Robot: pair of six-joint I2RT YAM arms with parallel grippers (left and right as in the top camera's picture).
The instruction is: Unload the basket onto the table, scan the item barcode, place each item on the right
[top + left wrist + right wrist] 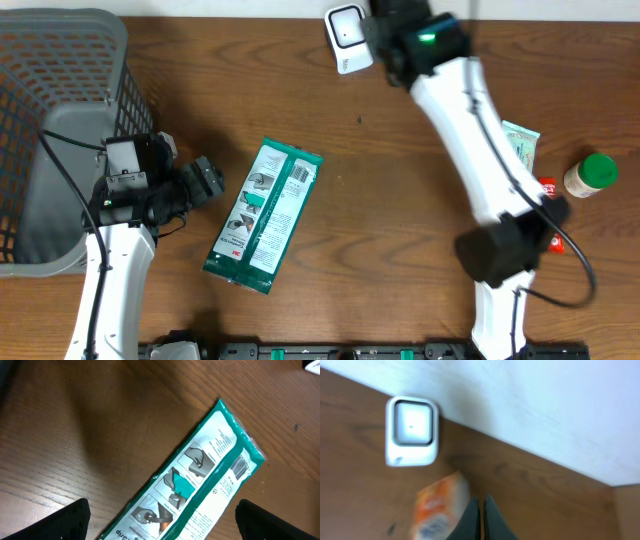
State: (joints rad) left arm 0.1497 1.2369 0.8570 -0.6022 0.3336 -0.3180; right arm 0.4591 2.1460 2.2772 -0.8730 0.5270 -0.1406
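A green and white packet (265,215) lies flat on the wooden table, its barcode (241,466) facing up near the far end. My left gripper (205,180) hovers just left of it, open, with the packet (200,485) seen between its spread fingers (65,522). The white scanner (345,38) sits at the table's back edge. My right gripper (385,45) is beside it and shut. In the right wrist view the scanner (412,430) is at upper left, and a blurred orange and white box (437,507) lies beside the shut gripper (481,510). Whether they touch, I cannot tell.
A grey mesh basket (60,60) fills the left edge. At the right stand a green-capped bottle (590,175), a pale packet (520,145) and a small red item (548,187). The white wall meets the table's back edge.
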